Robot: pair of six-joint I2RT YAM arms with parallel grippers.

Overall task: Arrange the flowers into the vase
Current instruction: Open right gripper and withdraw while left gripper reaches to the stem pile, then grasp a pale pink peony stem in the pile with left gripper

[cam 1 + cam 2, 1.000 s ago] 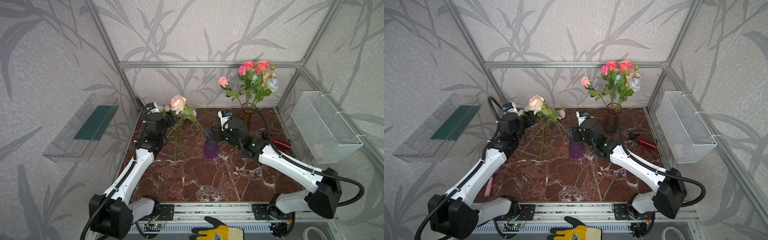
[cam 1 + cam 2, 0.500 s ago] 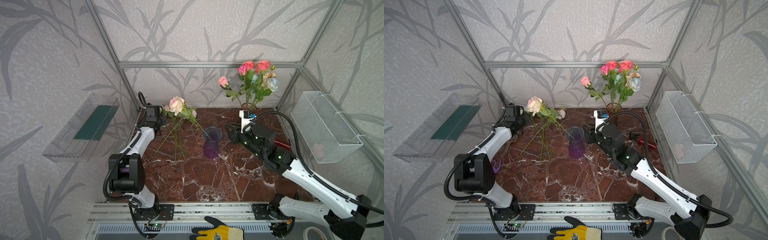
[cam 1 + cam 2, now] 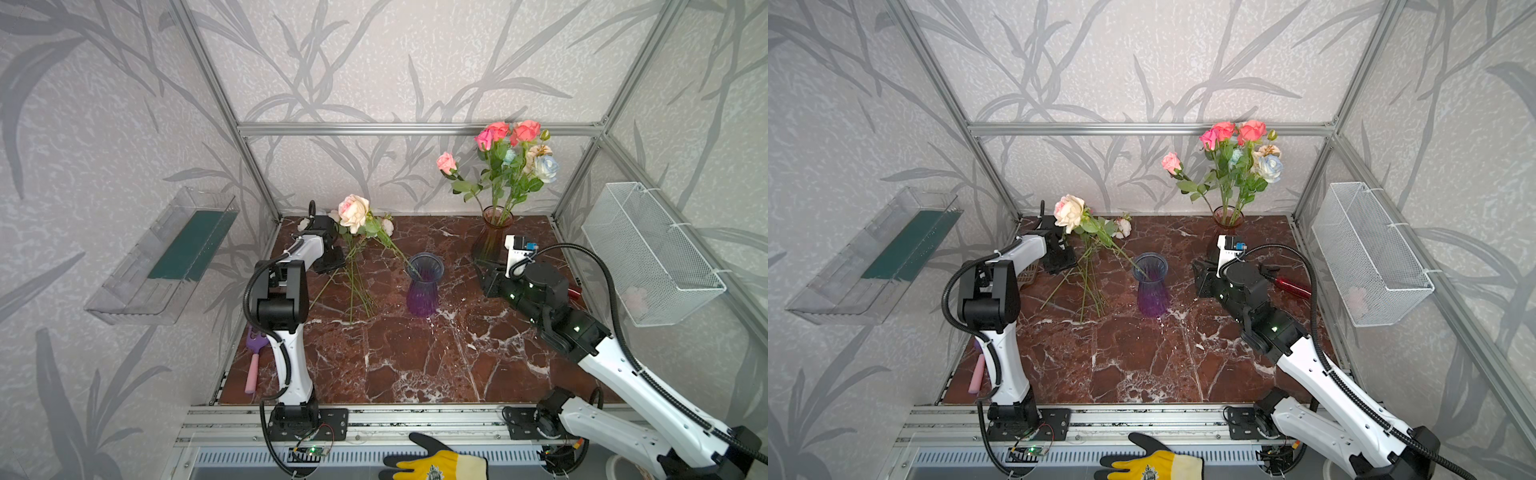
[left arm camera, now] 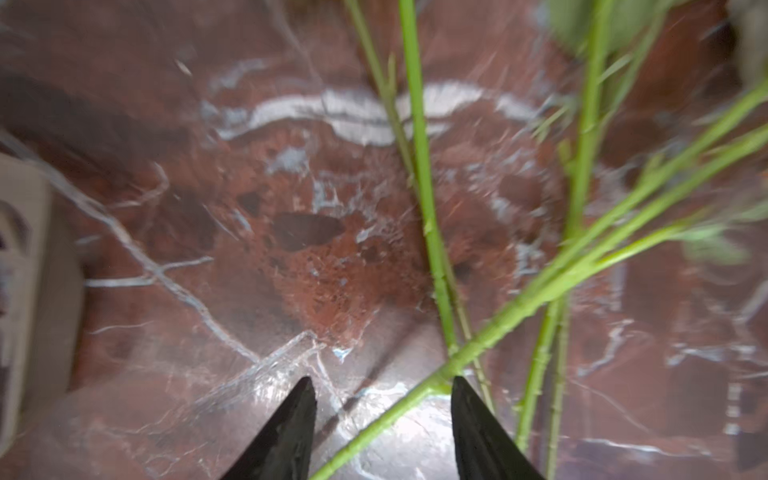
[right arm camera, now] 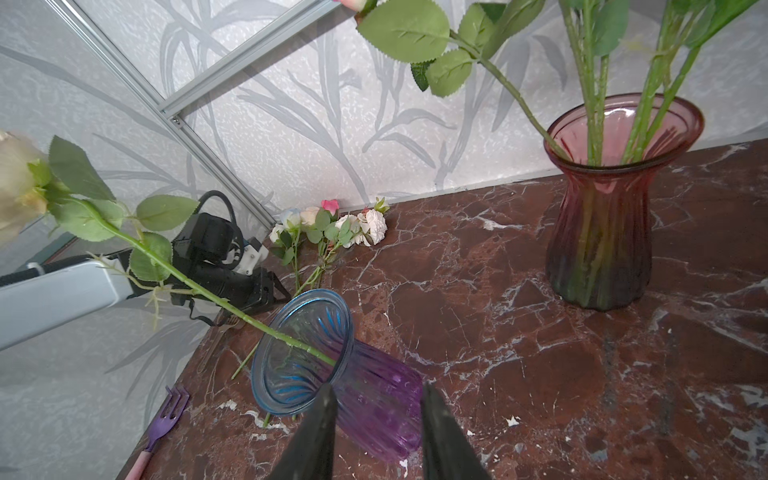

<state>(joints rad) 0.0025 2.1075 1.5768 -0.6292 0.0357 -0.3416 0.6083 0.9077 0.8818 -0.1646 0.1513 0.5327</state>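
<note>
— Standing on the bench [image 3: 415, 365], what's there?
— Red vase [image 3: 494, 243] with most flowers [image 3: 505, 166]; purple vase [image 3: 424, 291], one cream rose [image 3: 354, 211] leaning in; loose stems [image 3: 357, 286] lying flat.
— Gripping anything?
— Left fingers [image 4: 291, 428] apart, a stem [image 4: 519, 307] between; right fingers [image 5: 316, 436] apart, empty, by the purple vase.

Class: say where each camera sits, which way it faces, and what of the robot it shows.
Both top views: high in front, looking down over the marble table; left arm and right arm show.
Left wrist: on the left arm, facing down at green stems; left tool tips show.
Right wrist: on the right arm, facing the purple vase; right tool tips show.
Shared: top and right wrist views both hold the purple vase.
</note>
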